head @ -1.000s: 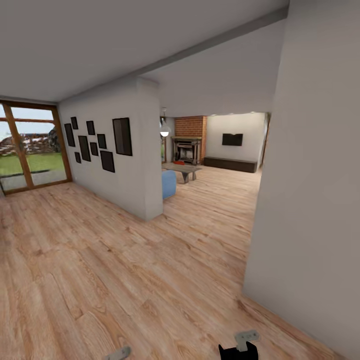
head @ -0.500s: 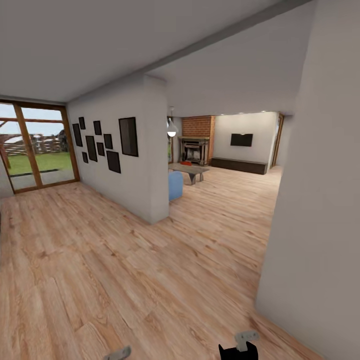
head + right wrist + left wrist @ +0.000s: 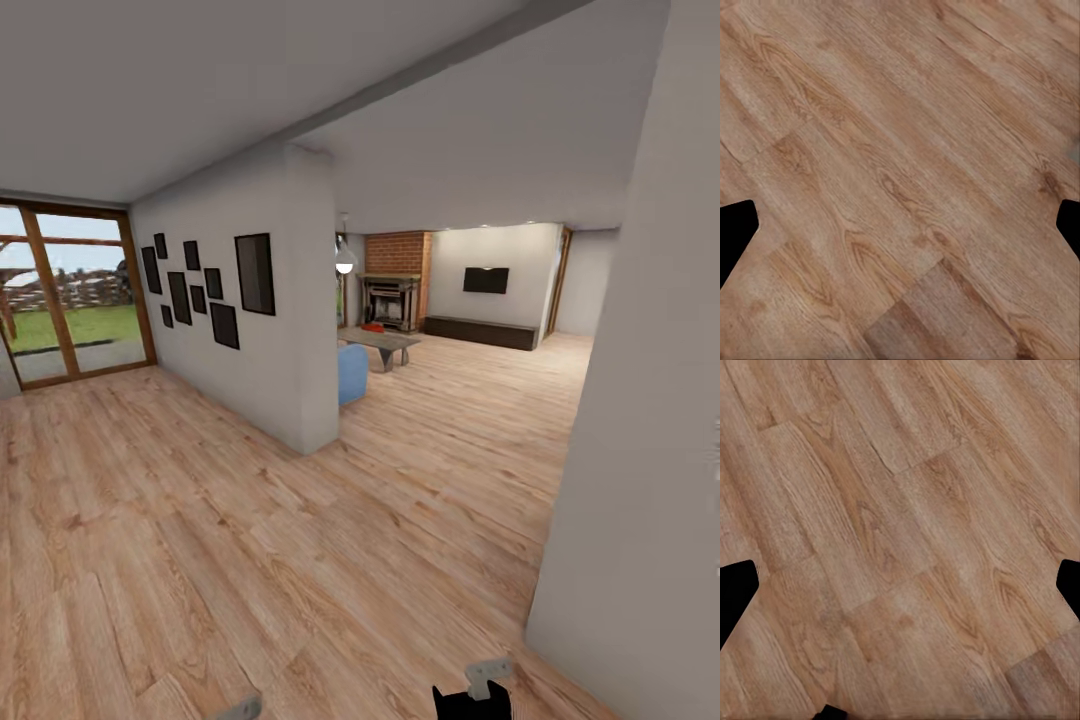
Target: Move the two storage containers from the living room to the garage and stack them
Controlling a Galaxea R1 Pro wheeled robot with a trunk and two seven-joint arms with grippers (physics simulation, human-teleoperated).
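Wood floor (image 3: 300, 520) runs to the living room (image 3: 450, 300); my left gripper (image 3: 900, 585) and right gripper (image 3: 900, 225) gape wide, empty.

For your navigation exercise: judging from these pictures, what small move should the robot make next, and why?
Probably roll forward through the opening toward the fireplace: a small red thing sits far off by the low table, and both tools hang open over bare wood floor.

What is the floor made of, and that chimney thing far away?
The floor looks like light wooden planks with a matte finish: board seams and wavy grain with knots show, clearest in both wrist views. Being a simulator's render, it could equally be laminate. The fireplace's chimney part looks like rough red brick; even from afar the rows of bricks can be made out.
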